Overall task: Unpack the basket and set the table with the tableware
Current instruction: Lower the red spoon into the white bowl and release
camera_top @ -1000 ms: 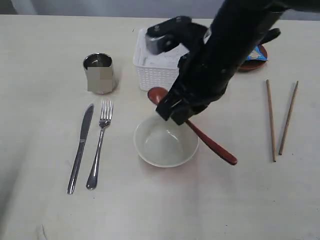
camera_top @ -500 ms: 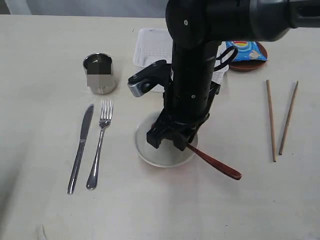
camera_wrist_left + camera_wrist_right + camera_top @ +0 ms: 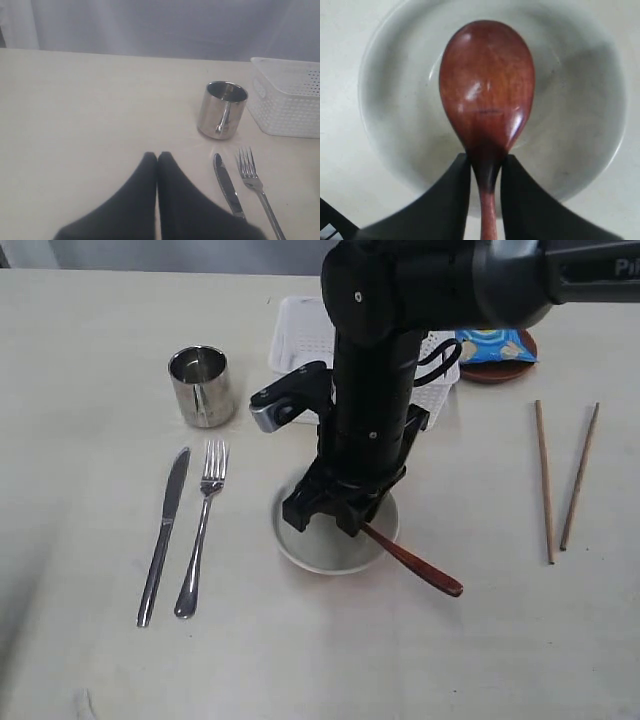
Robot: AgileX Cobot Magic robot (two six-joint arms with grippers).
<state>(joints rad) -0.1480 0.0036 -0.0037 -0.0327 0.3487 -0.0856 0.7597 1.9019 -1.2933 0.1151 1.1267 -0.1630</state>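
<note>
I count one cup [image 3: 200, 386], one knife [image 3: 163, 536], one fork [image 3: 200, 530], one bowl [image 3: 325, 556], one spoon [image 3: 415, 561], one basket [image 3: 296, 340], one plate [image 3: 482, 375], one chip bag [image 3: 495, 343] — and two chopsticks [image 3: 543, 480].

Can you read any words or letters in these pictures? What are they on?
"Pi": pale letters on the black right arm, cut off at the edge of the exterior view.
Blue chip bag: it has colourful print, but it is too blurred to read.
No other writing is visible.

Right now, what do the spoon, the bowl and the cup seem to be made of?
The spoon: glossy red-brown, likely lacquered wood or plastic, with soft highlights on its surface. The bowl: pale, smooth, faintly shiny, ceramic or melamine; cannot tell which. The cup: polished steel by its look, with mirror-like reflections.
</note>
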